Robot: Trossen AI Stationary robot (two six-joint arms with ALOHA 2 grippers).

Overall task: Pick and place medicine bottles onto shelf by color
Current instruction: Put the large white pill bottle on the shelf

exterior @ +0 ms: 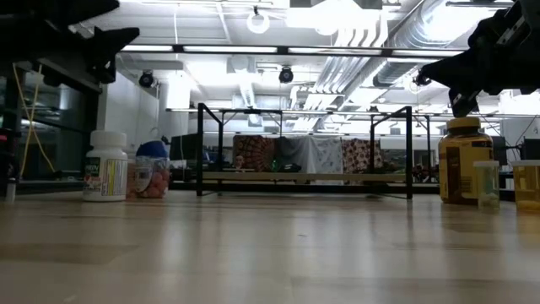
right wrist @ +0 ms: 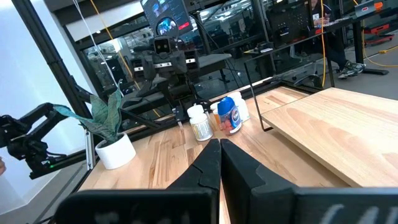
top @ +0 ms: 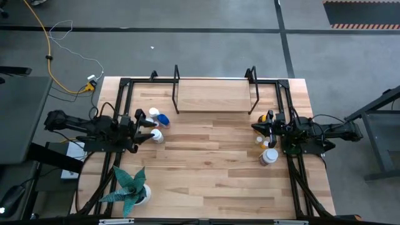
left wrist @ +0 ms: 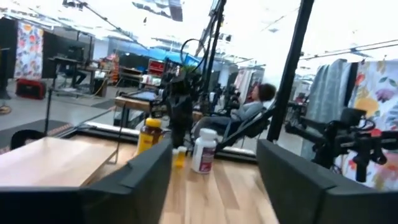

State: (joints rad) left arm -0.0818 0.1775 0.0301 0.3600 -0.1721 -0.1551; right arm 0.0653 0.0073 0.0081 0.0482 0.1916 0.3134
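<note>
The shelf point(top: 212, 95) stands on black legs at the table's far middle, its board bare. At the left side stand white bottles point(top: 157, 135) and a blue-capped clear bottle point(top: 159, 118). My left gripper point(top: 147, 125) hovers just beside them, raised off the table. It is open point(left wrist: 214, 168) with nothing between its fingers. At the right side stand an amber bottle with a yellow cap point(top: 270, 116), a white bottle point(top: 269, 156) and small vials point(top: 262, 142). My right gripper point(top: 256, 127) is shut point(right wrist: 219, 146) and empty, above that group.
A potted green plant point(top: 132, 187) stands near the front left corner. Black frame rails point(top: 122, 100) run along both side edges of the table. Bare wood lies across the middle of the table point(top: 212, 156), between the two bottle groups.
</note>
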